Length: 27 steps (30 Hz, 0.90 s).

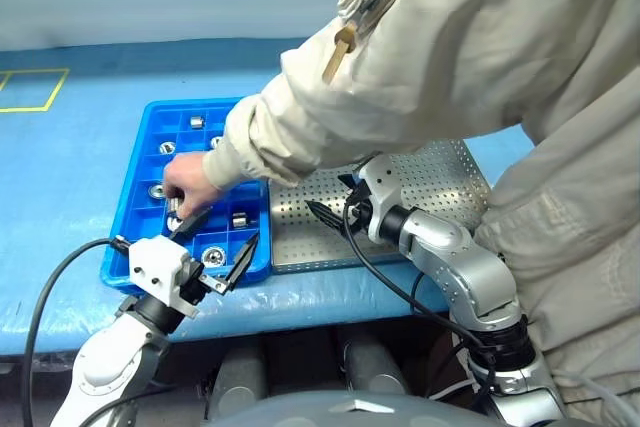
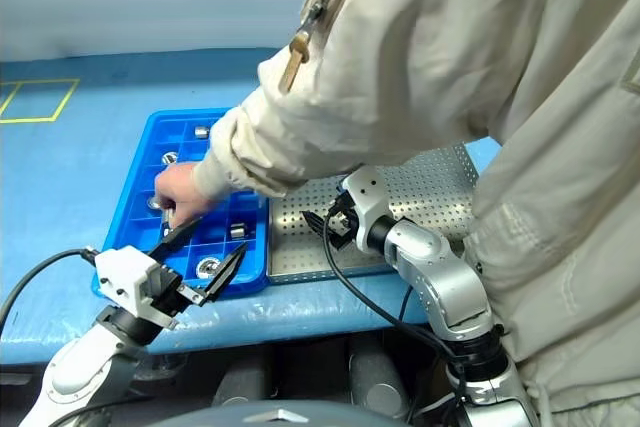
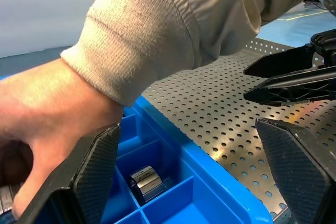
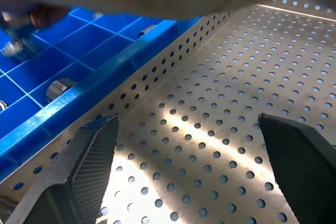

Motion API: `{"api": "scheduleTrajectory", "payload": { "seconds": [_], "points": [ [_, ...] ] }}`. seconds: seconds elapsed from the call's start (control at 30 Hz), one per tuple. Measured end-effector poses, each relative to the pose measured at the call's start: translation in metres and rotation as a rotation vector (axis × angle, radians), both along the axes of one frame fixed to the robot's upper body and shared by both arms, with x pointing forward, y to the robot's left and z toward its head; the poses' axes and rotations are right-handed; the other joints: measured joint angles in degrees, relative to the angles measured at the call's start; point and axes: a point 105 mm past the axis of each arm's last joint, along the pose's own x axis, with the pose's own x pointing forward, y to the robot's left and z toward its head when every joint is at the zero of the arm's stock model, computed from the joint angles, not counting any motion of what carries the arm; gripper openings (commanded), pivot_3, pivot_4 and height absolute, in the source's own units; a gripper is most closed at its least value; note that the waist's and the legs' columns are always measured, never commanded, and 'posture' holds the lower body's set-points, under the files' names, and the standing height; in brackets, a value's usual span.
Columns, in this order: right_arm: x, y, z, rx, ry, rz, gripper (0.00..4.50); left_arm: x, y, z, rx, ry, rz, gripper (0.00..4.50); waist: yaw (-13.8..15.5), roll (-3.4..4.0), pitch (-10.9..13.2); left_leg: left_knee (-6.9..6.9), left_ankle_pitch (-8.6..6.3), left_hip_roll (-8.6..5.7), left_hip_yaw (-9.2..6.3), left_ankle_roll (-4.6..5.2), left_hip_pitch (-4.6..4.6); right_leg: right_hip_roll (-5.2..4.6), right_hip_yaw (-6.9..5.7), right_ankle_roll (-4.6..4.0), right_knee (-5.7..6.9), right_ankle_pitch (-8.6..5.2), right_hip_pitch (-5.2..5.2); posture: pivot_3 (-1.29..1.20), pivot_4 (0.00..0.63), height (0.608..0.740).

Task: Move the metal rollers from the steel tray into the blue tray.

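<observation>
With both claws gaping empty, the left claw (image 1: pixel 222 239) could nip the person's hand (image 1: pixel 187 182) reaching into the blue tray (image 1: pixel 135 217), while the right claw (image 1: pixel 330 212) hovers over the steel tray (image 1: pixel 440 187).

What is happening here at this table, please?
A person's hand reaches into the blue tray, where several metal rollers lie in compartments. The steel tray beside it shows no rollers in its visible part. The left gripper and the right gripper are open and hold nothing.
</observation>
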Motion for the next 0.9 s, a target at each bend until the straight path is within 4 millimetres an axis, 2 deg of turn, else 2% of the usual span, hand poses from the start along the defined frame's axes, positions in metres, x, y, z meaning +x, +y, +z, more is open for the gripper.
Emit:
{"api": "scheduleTrajectory", "payload": {
  "seconds": [0.9],
  "points": [
    [-0.0015,0.0017,-0.0023,-0.016,0.007,0.014,4.47,-0.0033,-0.0017,-0.0031,-0.007,0.016,-0.017,4.5,-0.2,-0.01,0.0,0.0,-0.01,0.0,0.0,0.0,-0.01,-0.01,0.0,0.0,-0.02,0.0,-0.02,0.02,0.15,0.74]
  ]
}}
